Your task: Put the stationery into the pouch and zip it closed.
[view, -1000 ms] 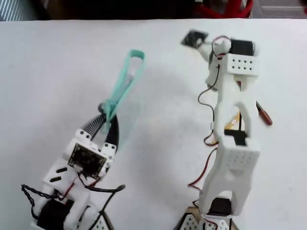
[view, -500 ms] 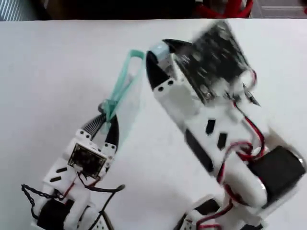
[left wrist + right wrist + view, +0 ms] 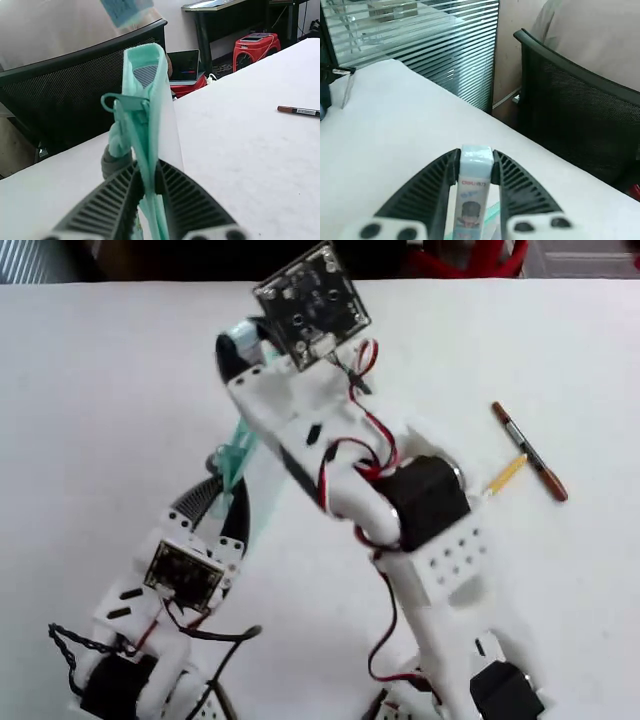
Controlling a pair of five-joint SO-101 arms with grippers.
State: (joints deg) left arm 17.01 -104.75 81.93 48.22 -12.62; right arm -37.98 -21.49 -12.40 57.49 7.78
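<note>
Eraser (image 3: 472, 200) in R claw (image 3: 474, 156) over pouch (image 3: 238, 448)

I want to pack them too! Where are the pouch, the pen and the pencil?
pouch (image 3: 147, 130): left wrist view, green zip edge.
pen (image 3: 530, 453): high view, middle of barrel.
pencil (image 3: 507, 474): high view, yellow shaft.

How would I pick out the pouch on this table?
On the white table, the left arm pinches the pouch in its jaws, holding it on edge. It alone has a mint-green zip strip and clear sides; the pen and pencil lying apart are thin sticks.
</note>
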